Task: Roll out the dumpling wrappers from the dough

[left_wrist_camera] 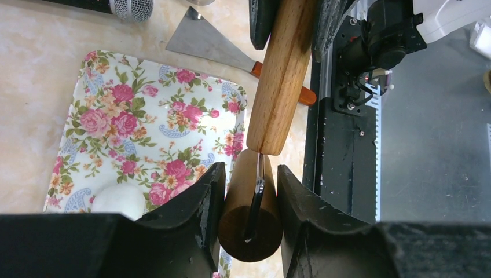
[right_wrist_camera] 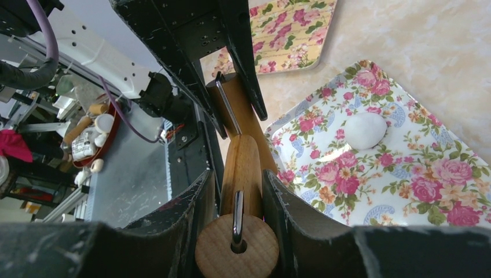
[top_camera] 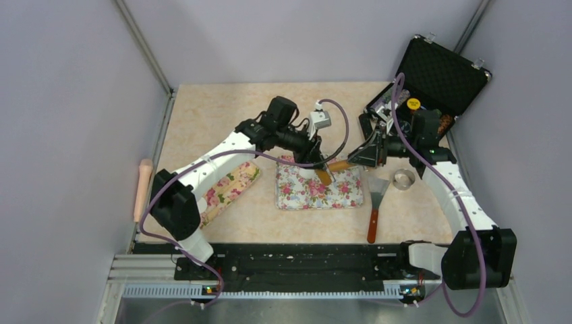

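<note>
Dough ball (right_wrist_camera: 365, 130): soft, light, probably sticky; sits unflattened on floral mat (right_wrist_camera: 405, 191).
Left tool (left_wrist_camera: 250, 174): closed around one rolling pin (left_wrist_camera: 284, 75) end.
Right tool (right_wrist_camera: 238, 174): clamps the other end.
Hold: pin ends, not dough.

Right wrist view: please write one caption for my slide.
Two grippers share the rolling pin: right gripper and left gripper each hold a roller end, near a dough ball on the floral tray.

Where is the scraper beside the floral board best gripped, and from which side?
Probably grip the scraper by its orange handle, from straight above, closing across its narrow width. The blade lies flat and thin on the table; the handle is thicker.
</note>
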You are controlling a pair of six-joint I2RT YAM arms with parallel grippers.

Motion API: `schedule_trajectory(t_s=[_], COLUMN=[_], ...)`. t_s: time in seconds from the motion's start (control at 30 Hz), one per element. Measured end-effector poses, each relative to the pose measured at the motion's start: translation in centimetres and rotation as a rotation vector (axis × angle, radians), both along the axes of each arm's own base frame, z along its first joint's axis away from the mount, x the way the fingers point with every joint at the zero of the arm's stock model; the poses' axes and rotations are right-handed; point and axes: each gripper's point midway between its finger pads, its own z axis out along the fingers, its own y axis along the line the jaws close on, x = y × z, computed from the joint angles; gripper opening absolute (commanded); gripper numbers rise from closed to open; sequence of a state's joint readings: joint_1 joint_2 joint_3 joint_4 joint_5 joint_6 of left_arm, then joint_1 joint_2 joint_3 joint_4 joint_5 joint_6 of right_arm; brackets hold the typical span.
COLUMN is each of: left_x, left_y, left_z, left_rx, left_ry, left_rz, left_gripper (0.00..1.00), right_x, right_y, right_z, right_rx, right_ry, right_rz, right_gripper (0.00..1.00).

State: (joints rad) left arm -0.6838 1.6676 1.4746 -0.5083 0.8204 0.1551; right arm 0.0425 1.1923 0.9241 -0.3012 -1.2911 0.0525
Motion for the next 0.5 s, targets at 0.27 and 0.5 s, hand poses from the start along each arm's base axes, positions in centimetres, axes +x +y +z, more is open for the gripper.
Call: schedule_trajectory(t_s=[0.27, 0.5], left_x=[-0.05, 0.65], left_y=[0.01, 0.49], left_z=[0.06, 0.24], left_rx=[-0.001, -0.004], left_ry=[0.008, 0.032], left_rz=[0.002, 0.046], left_gripper=[0.00, 0.00], right_x=[0.10, 0.05], right_y=[-0.03, -0.18], right_z=[-0.05, -0.57], right_rx=[-0.003, -0.023], right_ry=[-0.009, -0.063], right_rz=[-0.002, 0.011], right_gripper=[0.68, 0.77])
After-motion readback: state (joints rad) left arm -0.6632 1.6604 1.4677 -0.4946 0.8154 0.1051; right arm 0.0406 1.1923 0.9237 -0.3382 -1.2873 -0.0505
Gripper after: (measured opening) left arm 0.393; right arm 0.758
